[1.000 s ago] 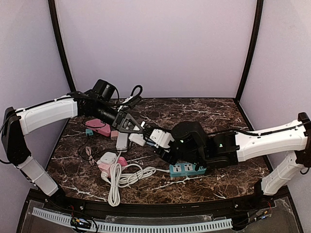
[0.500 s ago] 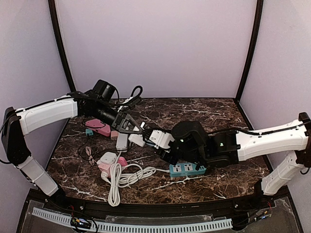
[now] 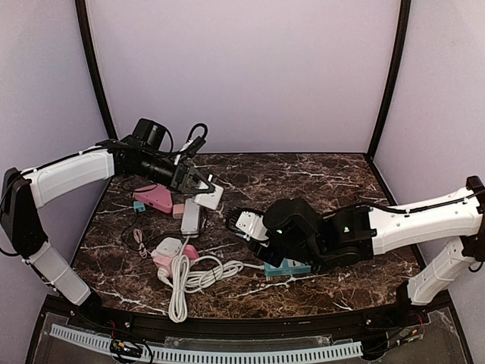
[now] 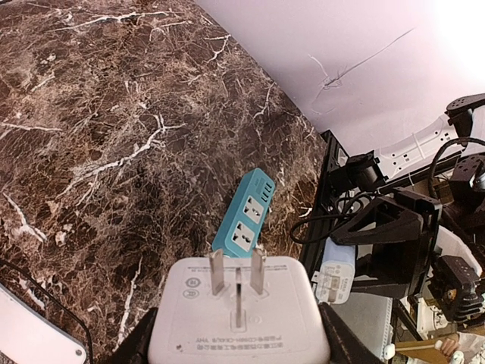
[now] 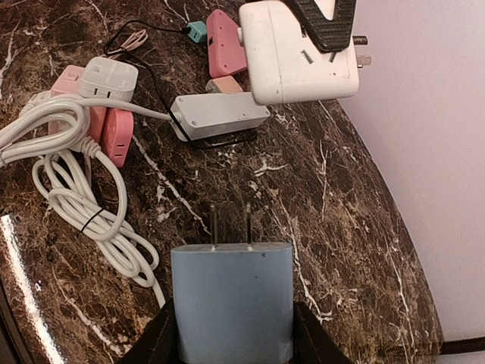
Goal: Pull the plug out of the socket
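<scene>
Right claw (image 5: 231, 334) is pinching the blue plug (image 5: 231, 296) by its flanks, its two bare prongs pointing to 12 o'clock in the right wrist view. Left claw (image 3: 198, 186) is clamping the white socket block (image 3: 211, 198) by its sides and holding it up off the worktop (image 3: 326, 178). In the overhead view the plug is sitting at about 4 o'clock from the socket block with clear air between them, so the line that matters is running from 10 o'clock to 4 o'clock between the two claws. From the right wrist the block is hanging at about 1 o'clock, well apart from the prongs, showing a slotted face and poking its own pins out to 3 o'clock. Judging by this, the plug is already sitting free of the socket, and any further parting is only calling for the right arm to go toward 4 o'clock and the left toward 10 o'clock. The right arm is lying nearer the teal power strip (image 3: 289, 267), and the left nearer the grey strip (image 3: 191, 218) and coiled white cord (image 3: 189, 279), so a set-down is risking a bump there.
</scene>
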`<act>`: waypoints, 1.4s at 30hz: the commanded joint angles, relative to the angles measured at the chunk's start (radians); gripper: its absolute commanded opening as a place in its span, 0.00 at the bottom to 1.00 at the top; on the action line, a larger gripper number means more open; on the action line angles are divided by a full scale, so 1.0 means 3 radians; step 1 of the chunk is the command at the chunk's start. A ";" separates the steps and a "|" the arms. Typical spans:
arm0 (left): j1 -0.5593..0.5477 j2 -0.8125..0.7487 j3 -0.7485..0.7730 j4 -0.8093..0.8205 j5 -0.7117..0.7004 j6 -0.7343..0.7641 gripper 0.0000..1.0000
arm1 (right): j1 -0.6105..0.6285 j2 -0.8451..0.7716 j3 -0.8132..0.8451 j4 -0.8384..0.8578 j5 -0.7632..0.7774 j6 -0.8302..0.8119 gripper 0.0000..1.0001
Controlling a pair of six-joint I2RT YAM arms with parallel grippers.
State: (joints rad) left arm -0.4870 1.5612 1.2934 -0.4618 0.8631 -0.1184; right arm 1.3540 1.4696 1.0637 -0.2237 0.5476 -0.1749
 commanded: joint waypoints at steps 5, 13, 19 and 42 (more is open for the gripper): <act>-0.0028 -0.0158 0.0004 0.0082 -0.0032 -0.0014 0.01 | 0.0016 -0.0005 0.0130 -0.0001 0.0184 0.0165 0.00; 0.0183 -0.0168 -0.0014 0.0068 -0.0273 0.0013 0.01 | -0.0162 0.0019 0.0251 -0.0158 0.0236 0.0446 0.00; 0.0474 -0.0030 0.0058 -0.0109 -0.0594 0.0114 0.01 | -0.0576 0.0087 0.0445 -0.0301 -0.0211 0.0583 0.00; 0.1015 0.0571 0.0179 -0.0542 -0.1629 0.0193 0.04 | -0.1150 0.1367 0.1525 0.0059 -0.1049 0.1085 0.00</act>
State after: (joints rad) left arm -0.1974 1.7359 1.3151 -0.5896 0.4149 -0.0608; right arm 1.0168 1.8198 1.4715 -0.2844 0.2867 0.0956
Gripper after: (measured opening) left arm 0.546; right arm 0.415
